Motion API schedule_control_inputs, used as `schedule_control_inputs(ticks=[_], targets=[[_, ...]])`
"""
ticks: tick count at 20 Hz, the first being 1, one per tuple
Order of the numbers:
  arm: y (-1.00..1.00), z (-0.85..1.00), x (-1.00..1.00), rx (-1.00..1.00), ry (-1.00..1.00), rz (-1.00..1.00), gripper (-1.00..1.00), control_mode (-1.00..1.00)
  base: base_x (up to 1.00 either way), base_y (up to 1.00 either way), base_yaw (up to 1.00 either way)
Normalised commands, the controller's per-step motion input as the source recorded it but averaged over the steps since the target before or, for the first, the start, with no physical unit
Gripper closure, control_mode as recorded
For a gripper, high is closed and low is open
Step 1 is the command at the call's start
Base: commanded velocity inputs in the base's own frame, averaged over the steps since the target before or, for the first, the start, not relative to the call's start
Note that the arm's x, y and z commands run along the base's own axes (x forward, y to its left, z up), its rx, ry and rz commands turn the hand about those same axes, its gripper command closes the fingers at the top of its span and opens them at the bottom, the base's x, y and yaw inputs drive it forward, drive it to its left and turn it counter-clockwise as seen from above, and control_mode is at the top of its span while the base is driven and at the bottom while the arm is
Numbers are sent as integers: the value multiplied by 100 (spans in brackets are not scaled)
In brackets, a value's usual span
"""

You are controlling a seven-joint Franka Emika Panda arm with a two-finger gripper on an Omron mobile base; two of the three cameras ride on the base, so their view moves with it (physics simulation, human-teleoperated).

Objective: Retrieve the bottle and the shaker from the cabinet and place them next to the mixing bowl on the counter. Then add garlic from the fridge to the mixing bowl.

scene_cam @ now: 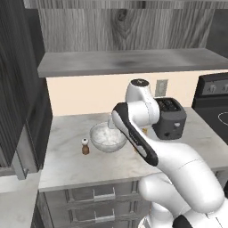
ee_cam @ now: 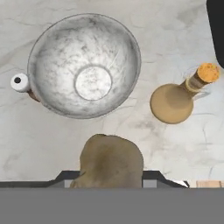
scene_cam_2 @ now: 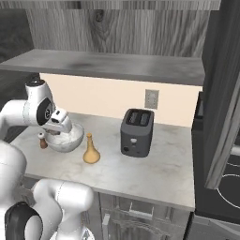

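Claw [ee_cam: 109, 177] grips garlic [ee_cam: 111, 159] | above counter [ee_cam: 166, 144]; near mixing bowl [ee_cam: 85, 65]

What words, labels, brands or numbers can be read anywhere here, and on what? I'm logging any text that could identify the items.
None can be read.
The bottle, shaker, mixing bowl and garlic are plain, with no labels.
The toaster has a small front knob but no legible marking.
The stove panel shows small pale marks, too blurred to read.
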Motion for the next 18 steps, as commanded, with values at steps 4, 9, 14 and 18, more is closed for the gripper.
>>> schedule_control_inputs(ticks=[4,9,14,18], targets=[[2,-13,48,2,2,6,100,-100,0,0,0],[0,0,79,0,3,1,100,-100,0,0,0],[12,-1,58,0,0,0,100,-100,0,0,0],[25,-15,22,0,0,0,100,-100,0,0,0]])
